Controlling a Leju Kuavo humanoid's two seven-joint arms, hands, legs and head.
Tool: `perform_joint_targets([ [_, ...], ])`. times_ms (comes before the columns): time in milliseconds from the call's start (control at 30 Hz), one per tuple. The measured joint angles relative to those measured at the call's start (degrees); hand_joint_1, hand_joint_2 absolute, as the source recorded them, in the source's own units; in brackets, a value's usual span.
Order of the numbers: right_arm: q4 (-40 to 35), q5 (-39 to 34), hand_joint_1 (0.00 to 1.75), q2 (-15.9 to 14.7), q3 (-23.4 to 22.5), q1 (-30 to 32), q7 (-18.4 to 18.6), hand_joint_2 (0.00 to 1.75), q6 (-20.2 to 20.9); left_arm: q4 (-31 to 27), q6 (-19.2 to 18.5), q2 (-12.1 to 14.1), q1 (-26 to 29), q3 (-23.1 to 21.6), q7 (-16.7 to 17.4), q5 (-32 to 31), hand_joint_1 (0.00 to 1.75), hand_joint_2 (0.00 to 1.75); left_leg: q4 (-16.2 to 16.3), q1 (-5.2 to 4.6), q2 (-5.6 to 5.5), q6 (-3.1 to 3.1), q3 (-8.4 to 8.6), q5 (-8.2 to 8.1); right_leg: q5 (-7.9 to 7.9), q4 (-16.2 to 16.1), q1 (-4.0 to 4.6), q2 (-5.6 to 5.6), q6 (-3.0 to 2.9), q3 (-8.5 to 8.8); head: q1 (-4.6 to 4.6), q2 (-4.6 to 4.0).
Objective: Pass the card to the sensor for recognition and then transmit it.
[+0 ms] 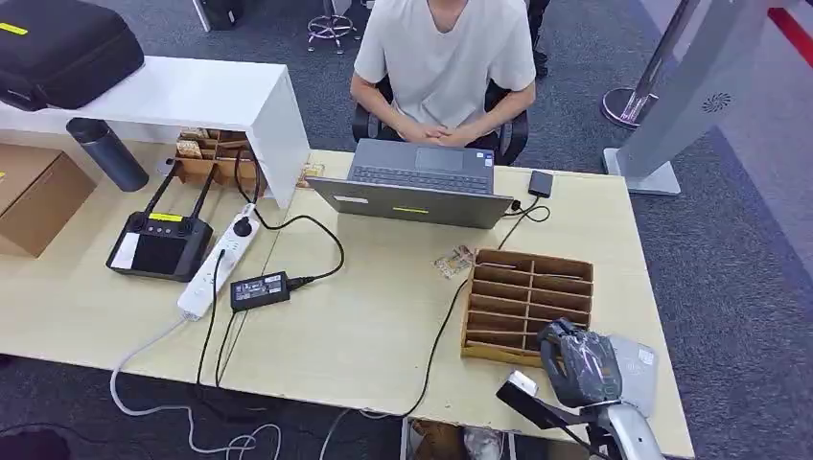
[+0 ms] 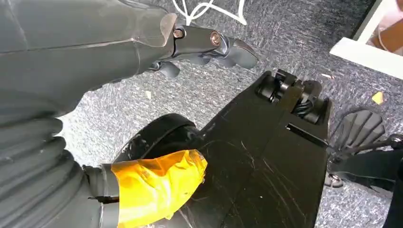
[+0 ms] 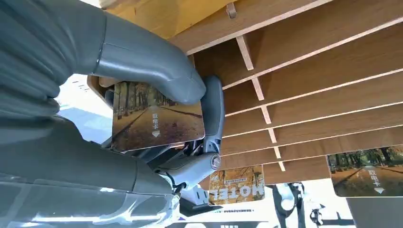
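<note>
My right hand (image 1: pixel 578 369) hangs over the table's front right corner, at the near edge of the wooden slotted card rack (image 1: pixel 534 261). In the right wrist view this hand (image 3: pixel 152 66) pinches a card (image 3: pixel 157 121) printed with an autumn tree avenue between thumb and fingers, just beside the rack's slats (image 3: pixel 309 61). Two loose cards (image 1: pixel 453 261) lie on the table left of the rack. A small black box (image 1: pixel 540 184) on a cable sits by the laptop. My left hand (image 2: pixel 209 45) hangs above the grey carpet, holding nothing, fingers loosely apart.
A person (image 1: pixel 443 57) sits behind the open laptop (image 1: pixel 412 187). A power strip (image 1: pixel 216 259), black adapter (image 1: pixel 259 289) and antenna controller (image 1: pixel 158 240) with trailing cables lie on the left. A pale flat pad (image 1: pixel 640 369) lies under my right hand.
</note>
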Motion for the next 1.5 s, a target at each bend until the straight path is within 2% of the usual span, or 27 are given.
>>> perform_joint_targets([
  [1500,0.0,0.2,1.54,0.2,0.0,0.0,0.0,1.75,-0.1,-0.1,0.0,0.0,-0.3,0.0,0.0,-1.5,0.00,1.75,0.0,0.00,0.00,0.00,0.04,0.00,0.00,0.0,0.00,0.01,0.00,0.04,0.02,0.00],
])
